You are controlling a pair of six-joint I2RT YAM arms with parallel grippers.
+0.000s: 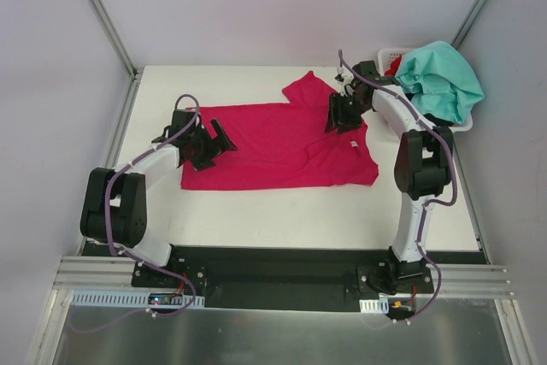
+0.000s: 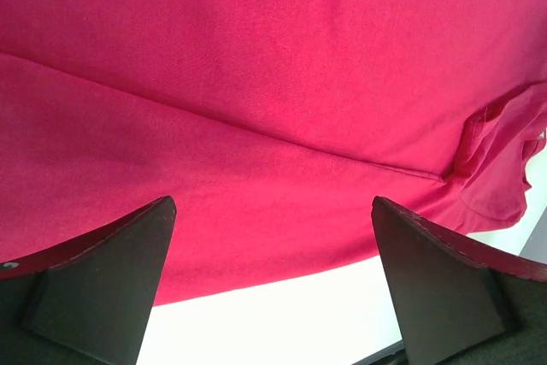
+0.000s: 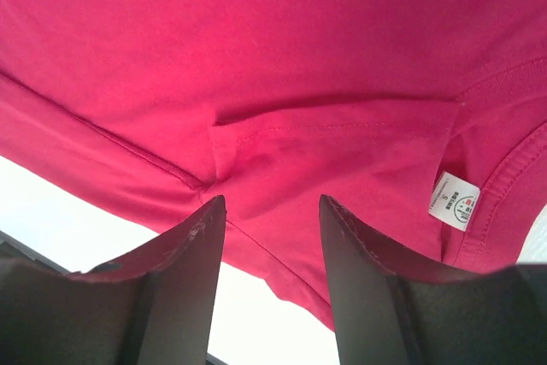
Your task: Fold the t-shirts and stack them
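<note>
Spread across the middle of the desk (image 1: 256, 215) in the overhead view: the magenta-pink t-shirt (image 1: 282, 147). Lies mostly flat, one sleeve poking toward the upper centre, white label (image 1: 353, 144) showing near the right end. Laid out lengthwise between the two arms, apparently to put one end within reach of each.

Left hand (image 1: 214, 141): at the shirt's left edge, fingers spread wide, nothing between them. In its wrist view, hangs over pink cloth just inside the hem, with a strip of bare white desk along the bottom of the frame. Seemingly placed there to take that edge.

Right hand (image 1: 344, 113): at the upper right of the shirt, close to the neckline. Partly open, gripping nothing. In its wrist view, frames a small stitched fold of cloth just left of the label. Tips well above the cloth, not touching it. Probably lined up on that fold as a pinch point.

Parked in the upper right corner: white basket (image 1: 462, 126), teal-mint t-shirt (image 1: 440, 74) draped over the rim, a bit of a red t-shirt (image 1: 395, 64) inside. Kept aside, likely to leave the desk free for folding.

No folded stack anywhere in view. Judging by that, task near its start, though first fold already made.
</note>
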